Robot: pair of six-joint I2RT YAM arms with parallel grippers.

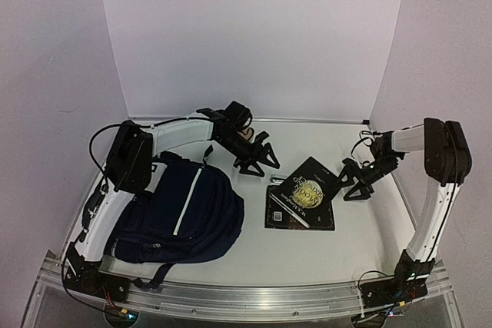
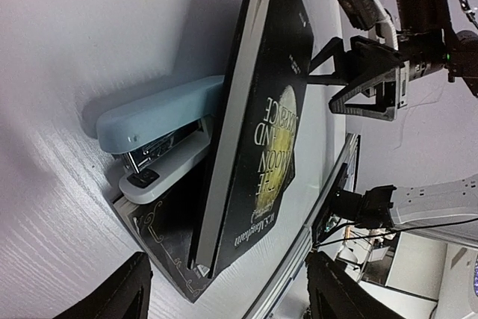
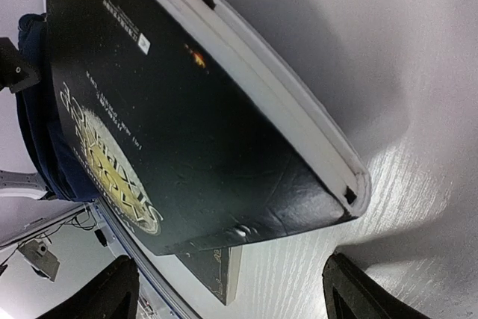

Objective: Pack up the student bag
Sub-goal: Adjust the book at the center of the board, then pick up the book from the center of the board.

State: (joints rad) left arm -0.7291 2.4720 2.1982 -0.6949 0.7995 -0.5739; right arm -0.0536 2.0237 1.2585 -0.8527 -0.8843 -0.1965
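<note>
Both arms' fingers are spread, empty. The black book [image 1: 304, 193] lies just left of the right gripper [image 1: 355, 183], farther from the left gripper [image 1: 257, 160]; the student bag [image 1: 181, 213] is by the table's [image 1: 338, 255] left edge.

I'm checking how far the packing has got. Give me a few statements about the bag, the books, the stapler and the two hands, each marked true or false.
1. The student bag lies on the table beside the left arm. True.
2. The left hand grips the stapler. False: that hand is open and holds nothing, and the stapler lies against the books.
3. The upper book has a black cover with a gold disc on it. True.
4. The books are already inside the bag. False: they lie stacked on the table to the right of it.
5. The right hand is open and empty, close to the books. True.
</note>
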